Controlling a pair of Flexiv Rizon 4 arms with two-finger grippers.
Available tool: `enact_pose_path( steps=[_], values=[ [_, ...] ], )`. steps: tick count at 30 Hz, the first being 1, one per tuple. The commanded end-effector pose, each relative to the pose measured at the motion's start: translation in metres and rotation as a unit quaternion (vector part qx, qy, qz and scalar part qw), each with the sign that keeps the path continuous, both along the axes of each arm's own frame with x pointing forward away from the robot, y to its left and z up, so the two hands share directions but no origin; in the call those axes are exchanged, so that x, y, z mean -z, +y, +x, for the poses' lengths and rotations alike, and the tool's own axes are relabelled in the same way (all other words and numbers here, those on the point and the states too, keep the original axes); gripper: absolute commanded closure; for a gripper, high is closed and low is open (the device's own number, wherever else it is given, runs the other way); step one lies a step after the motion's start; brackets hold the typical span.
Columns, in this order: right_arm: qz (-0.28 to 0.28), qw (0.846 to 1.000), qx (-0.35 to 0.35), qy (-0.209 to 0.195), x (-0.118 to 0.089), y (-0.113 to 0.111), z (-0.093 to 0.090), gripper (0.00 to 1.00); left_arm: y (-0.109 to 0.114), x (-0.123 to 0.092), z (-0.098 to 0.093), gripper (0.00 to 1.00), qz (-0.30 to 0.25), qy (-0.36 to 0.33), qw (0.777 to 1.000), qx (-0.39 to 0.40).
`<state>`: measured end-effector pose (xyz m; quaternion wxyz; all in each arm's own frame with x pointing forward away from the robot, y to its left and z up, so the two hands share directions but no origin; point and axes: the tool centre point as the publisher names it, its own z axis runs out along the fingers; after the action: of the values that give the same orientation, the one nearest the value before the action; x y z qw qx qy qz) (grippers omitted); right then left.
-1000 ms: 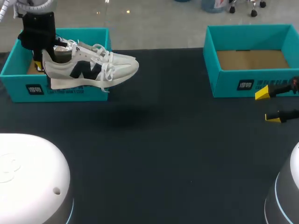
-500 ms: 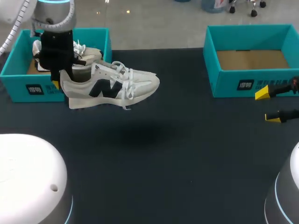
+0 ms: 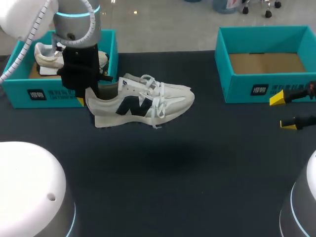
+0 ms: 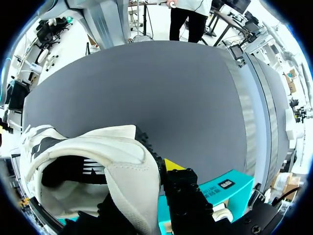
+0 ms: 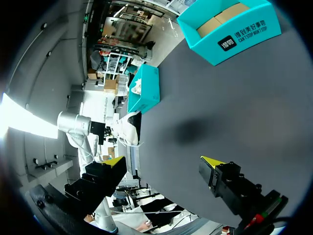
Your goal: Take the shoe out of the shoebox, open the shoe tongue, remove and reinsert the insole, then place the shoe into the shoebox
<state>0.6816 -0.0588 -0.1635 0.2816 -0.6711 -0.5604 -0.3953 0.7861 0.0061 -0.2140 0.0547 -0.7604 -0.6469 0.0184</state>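
A white sneaker (image 3: 143, 101) with a dark side logo hangs above the dark table, just right of the left teal shoebox (image 3: 29, 94), toe pointing right. My left gripper (image 3: 88, 96) is shut on its heel collar. In the left wrist view one finger (image 4: 183, 191) presses the outside of the heel (image 4: 122, 161) and the other sits inside the shoe. A second white shoe (image 3: 47, 54) lies in the left shoebox. My right gripper (image 3: 282, 111) stands open at the table's right edge, empty; from its wrist view (image 5: 163, 161) the sneaker (image 5: 129, 128) shows far ahead.
An open teal shoebox (image 3: 266, 89) with a bare cardboard floor stands at the back right, just behind the right gripper; it shows in the right wrist view too (image 5: 230, 34). Dark tabletop (image 3: 187, 177) spreads between the two boxes and toward the front.
My left arm has carried the sneaker rightward and toward the front, from over the left shoebox to above the open table. The right arm has not moved.
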Motion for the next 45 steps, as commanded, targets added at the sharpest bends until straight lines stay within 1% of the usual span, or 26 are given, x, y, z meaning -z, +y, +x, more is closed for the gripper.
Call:
enact_pose_path(
  steps=[1,2,11,15,17,19,21,24,25,28,30,32,33,35,38,40,41,45],
  values=[
    [-0.001,1.0,0.001,0.001,0.0,0.001,0.0,0.0,-0.015,0.008,-0.006,1.0,0.003,-0.008,1.0,0.001],
    [-0.001,1.0,0.001,0.001,0.0,0.001,0.0,0.0,-0.017,0.009,-0.007,1.0,-0.001,-0.007,1.0,0.004],
    [-0.001,1.0,0.001,0.001,0.0,0.001,0.0,0.0,-0.031,0.008,-0.013,1.0,0.019,-0.013,1.0,0.012],
    [-0.001,1.0,0.001,0.001,0.0,0.001,0.0,0.0,-0.039,0.014,-0.011,1.0,0.03,-0.02,0.999,0.004],
    [-0.001,1.0,0.001,0.001,0.0,0.001,0.0,0.0,-0.042,0.018,-0.009,1.0,0.026,-0.032,0.999,0.004],
    [-0.001,1.0,0.001,0.001,0.0,0.001,0.0,0.0,-0.046,0.026,-0.007,1.0,0.032,-0.046,0.998,0.001],
    [-0.001,1.0,0.001,0.001,0.0,0.001,0.0,0.0,-0.05,0.031,-0.004,1.0,0.023,-0.055,0.998,0.005],
    [-0.001,1.0,0.001,0.001,0.0,0.001,0.0,0.0,-0.055,0.043,-0.001,1.0,0.033,-0.048,0.998,0.004],
    [-0.001,1.0,0.001,0.001,0.0,0.001,0.0,0.0,-0.057,0.047,0.0,1.0,0.027,-0.044,0.999,0.006],
    [-0.001,1.0,0.001,0.001,0.0,0.001,0.0,0.0,-0.06,0.062,0.003,1.0,0.034,-0.04,0.999,0.005],
    [-0.001,1.0,0.001,0.001,0.0,0.001,0.0,0.0,-0.061,0.072,0.004,1.0,0.047,-0.039,0.998,0.004],
    [-0.001,1.0,0.001,0.001,0.0,0.001,0.0,0.0,-0.061,0.085,0.006,1.0,0.05,-0.037,0.998,0.0],
    [-0.001,1.0,0.001,0.001,0.0,0.001,0.0,0.0,-0.061,0.092,0.007,1.0,0.061,-0.037,0.997,0.0],
    [-0.001,1.0,0.001,0.001,0.0,0.001,0.0,0.0,-0.061,0.1,0.008,1.0,0.055,-0.043,0.998,0.001],
    [-0.001,1.0,0.001,0.001,0.0,0.001,0.0,0.0,-0.064,0.119,0.012,1.0,0.057,-0.048,0.997,0.01],
    [-0.001,1.0,0.001,0.001,0.0,0.001,0.0,0.0,-0.065,0.128,0.012,1.0,0.047,-0.058,0.997,0.019],
    [-0.001,1.0,0.001,0.001,0.0,0.001,0.0,0.0,-0.066,0.134,0.012,1.0,0.052,-0.059,0.997,0.021],
    [-0.001,1.0,0.001,0.001,0.0,0.001,0.0,0.0,-0.067,0.148,0.013,1.0,0.05,-0.067,0.996,0.022]
  ],
)
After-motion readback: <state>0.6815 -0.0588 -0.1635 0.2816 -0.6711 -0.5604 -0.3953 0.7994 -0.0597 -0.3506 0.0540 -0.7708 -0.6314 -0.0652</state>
